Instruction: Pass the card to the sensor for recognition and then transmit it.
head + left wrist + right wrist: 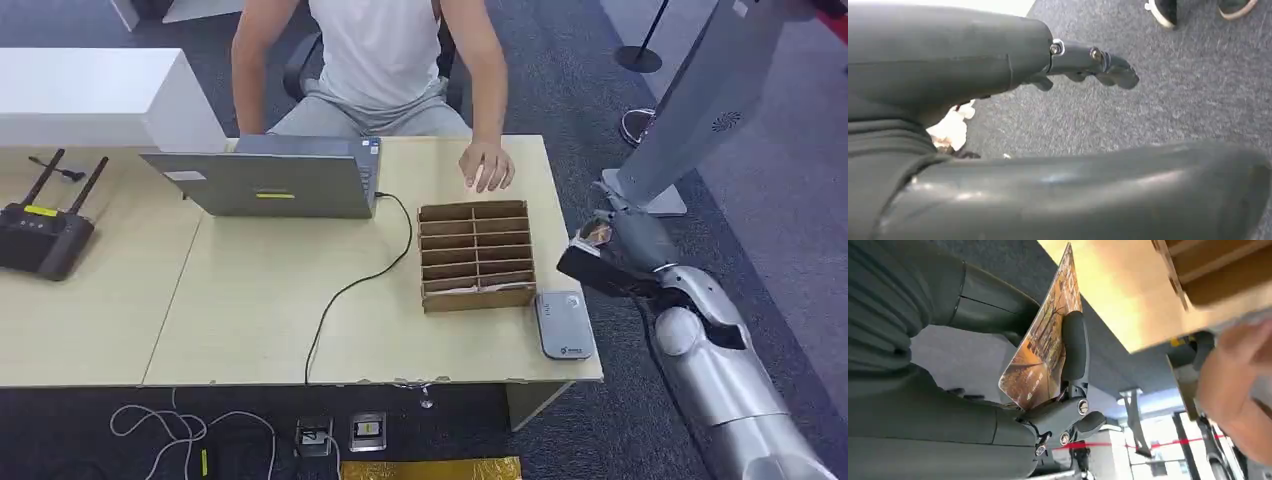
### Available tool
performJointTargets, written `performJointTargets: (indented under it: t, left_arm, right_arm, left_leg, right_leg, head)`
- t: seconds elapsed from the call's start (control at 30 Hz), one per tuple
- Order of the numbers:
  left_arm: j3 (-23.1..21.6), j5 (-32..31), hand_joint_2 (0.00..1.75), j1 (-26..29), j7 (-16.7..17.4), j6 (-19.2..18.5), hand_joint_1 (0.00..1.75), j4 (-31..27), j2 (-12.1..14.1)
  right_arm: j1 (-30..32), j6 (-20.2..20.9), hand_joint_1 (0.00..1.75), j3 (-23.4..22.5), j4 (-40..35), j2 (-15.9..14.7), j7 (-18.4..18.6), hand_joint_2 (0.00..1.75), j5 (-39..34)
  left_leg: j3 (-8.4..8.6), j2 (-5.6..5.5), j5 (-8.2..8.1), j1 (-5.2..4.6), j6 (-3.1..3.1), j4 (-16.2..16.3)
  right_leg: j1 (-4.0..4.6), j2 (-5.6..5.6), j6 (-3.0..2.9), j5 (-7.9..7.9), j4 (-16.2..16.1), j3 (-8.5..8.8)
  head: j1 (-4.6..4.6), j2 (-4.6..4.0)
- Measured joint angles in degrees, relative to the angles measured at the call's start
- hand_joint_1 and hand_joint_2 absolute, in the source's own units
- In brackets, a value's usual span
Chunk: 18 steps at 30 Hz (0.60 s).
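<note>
Cardboard divider box [476, 256] with card edges in near slots; card [1044, 347] pinched in right hand [608, 252].

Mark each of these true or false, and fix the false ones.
1. The right hand holds a card. True.
2. The card already lies on the grey sensor. False: it is in the right hand, off the table's right edge.
3. The cardboard organizer stands beside the sensor. True.
4. The person's hand grips the card. False: it rests on the table behind the organizer.
5. The laptop is left of the organizer. True.
</note>
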Motion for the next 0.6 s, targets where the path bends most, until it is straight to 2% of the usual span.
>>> performJointTargets:
  t: [0.6]
  left_arm:
    - [-0.02,-0.09,0.0,0.01,-0.24,0.0,0.0,0.0,-0.02]
  right_arm:
    - [11.15,1.72,1.75,0.04,-1.2,-0.74,2.32,1.75,-0.13]
  left_leg:
    - [-0.01,0.0,0.0,-0.01,0.0,0.0]
  right_leg:
    - [-0.01,0.02,0.0,0.0,0.0,-0.01]
  head:
    - [0.0,0.0]
